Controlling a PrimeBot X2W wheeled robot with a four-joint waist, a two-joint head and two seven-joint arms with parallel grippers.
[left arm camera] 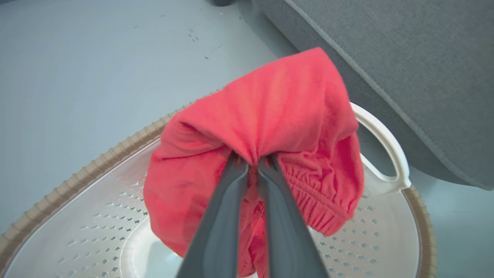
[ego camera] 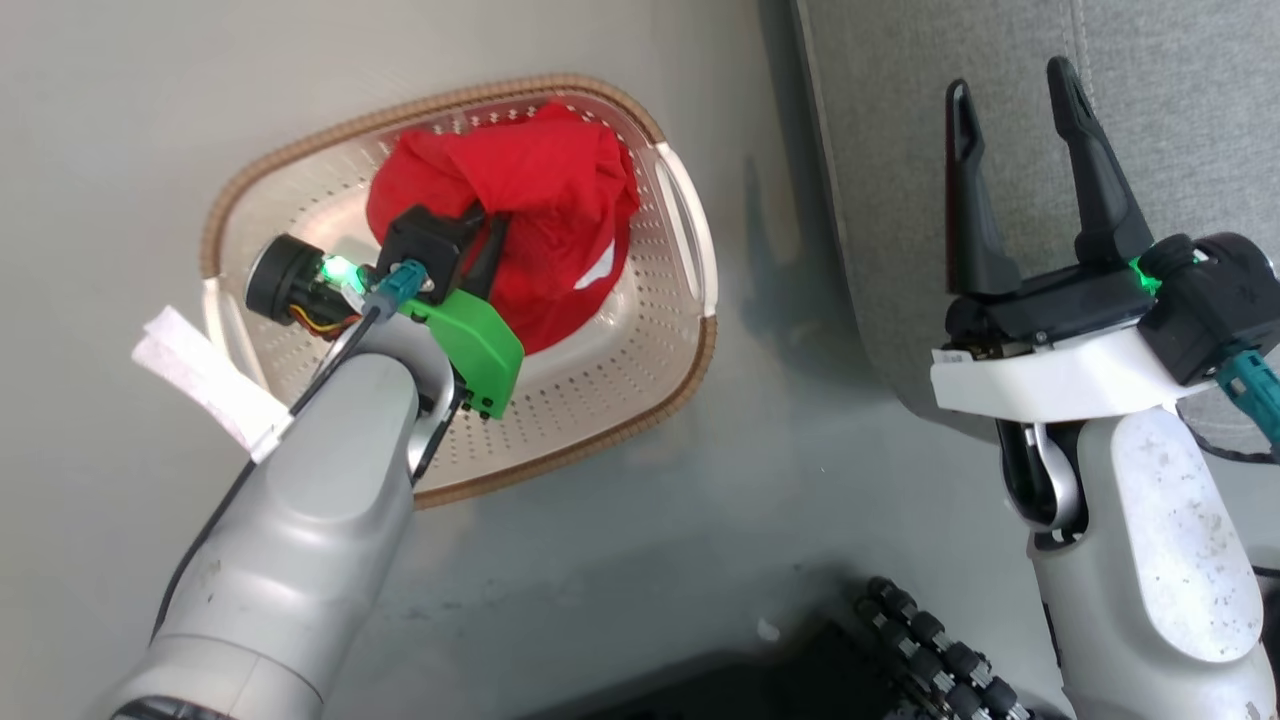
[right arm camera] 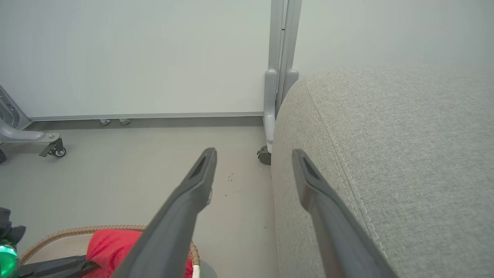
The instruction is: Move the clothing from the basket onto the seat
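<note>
Left gripper [left arm camera: 252, 162]: fingers nearly together, pinching a gathered fold of the clothing [left arm camera: 270, 108]. Only a thin gap between the tips, and it's packed with red fabric. We count that as a firm hold.

The clothing is one bunched red bundle draped over and around the fingertips, elastic hem hanging on one side. A small white patch shows in the head view. We can't tell if it's one garment or two.

The bundle sits inside the basket [ego camera: 640, 420] outline, toward the end with the white handle [left arm camera: 386, 143]. Perforated basket floor shows bare beneath it. We can't tell whether the lowest fold touches that floor.

Right gripper [ego camera: 1012, 85]: fingers spread wide, nothing between them. It's well clear of the basket, out past the handle end, over the seat [ego camera: 880, 200] edge.

The seat is just beside the basket's handle end, with a narrow strip of floor [ego camera: 650, 560] between them. No red fabric on the part of the seat we can see.

Beyond the basket, by the wall, a grey wheeled frame [right arm camera: 278, 77] stands at the seat's corner.
</note>
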